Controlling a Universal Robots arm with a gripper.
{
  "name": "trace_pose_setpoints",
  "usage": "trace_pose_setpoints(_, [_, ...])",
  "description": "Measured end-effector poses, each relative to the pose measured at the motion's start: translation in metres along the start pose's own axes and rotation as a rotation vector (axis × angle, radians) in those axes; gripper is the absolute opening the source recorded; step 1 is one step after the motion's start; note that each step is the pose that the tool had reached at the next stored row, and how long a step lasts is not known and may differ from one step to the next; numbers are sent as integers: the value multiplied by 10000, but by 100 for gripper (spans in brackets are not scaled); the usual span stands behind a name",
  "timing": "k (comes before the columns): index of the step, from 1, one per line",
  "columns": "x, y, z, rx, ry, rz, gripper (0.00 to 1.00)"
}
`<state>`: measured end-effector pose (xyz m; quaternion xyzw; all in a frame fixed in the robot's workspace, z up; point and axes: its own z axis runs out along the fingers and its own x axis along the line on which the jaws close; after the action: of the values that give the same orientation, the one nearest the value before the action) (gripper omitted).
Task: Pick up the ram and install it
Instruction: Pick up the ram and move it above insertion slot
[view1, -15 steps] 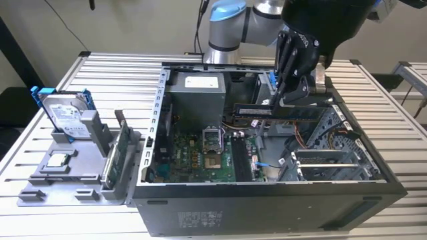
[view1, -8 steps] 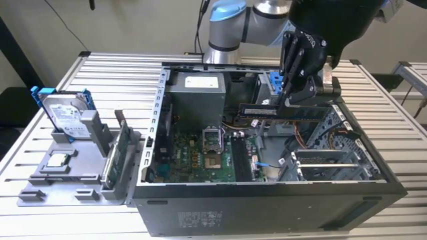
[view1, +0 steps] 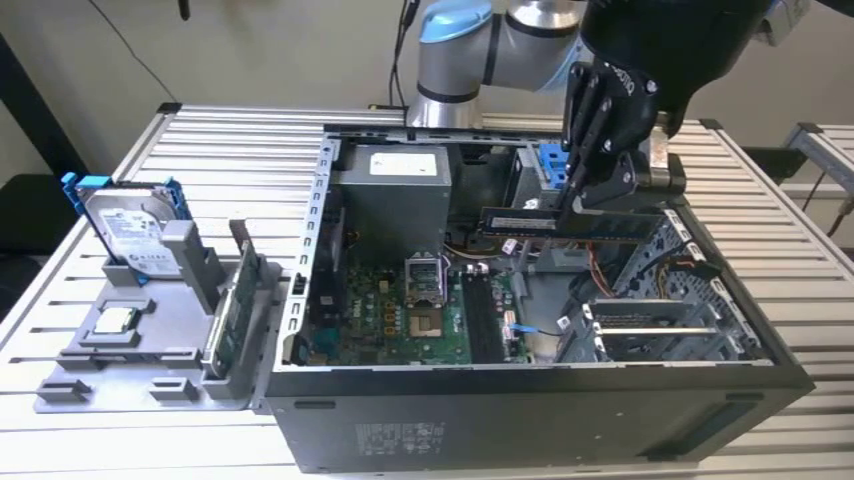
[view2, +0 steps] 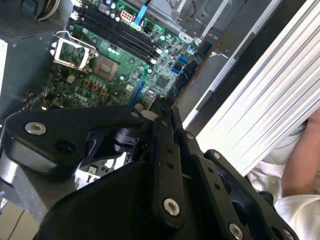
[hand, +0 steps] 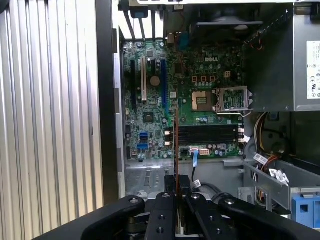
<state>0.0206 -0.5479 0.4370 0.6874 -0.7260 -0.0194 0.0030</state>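
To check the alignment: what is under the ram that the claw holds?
Under the ram, gripped by the claw, the first wrist view shows the green motherboard and its dark memory slots. The claw's own body hides whatever lies nearest it.

The computer case sits on the worktop, at the exterior view's right. Inside it, the motherboard lies left, with the power supply behind it. The ram, clamped in the gripper, hangs above the case's far right. Left of the case, a holder carries the hard drive.

Exterior view high, facing open case, both wrist views close above its motherboard
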Motion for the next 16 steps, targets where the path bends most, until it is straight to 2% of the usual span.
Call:
trace_pose_setpoints(7, [-53,3,2,0,2,0,14])
trace_pose_setpoints(16, [-182,10,13,0,0,1,14])
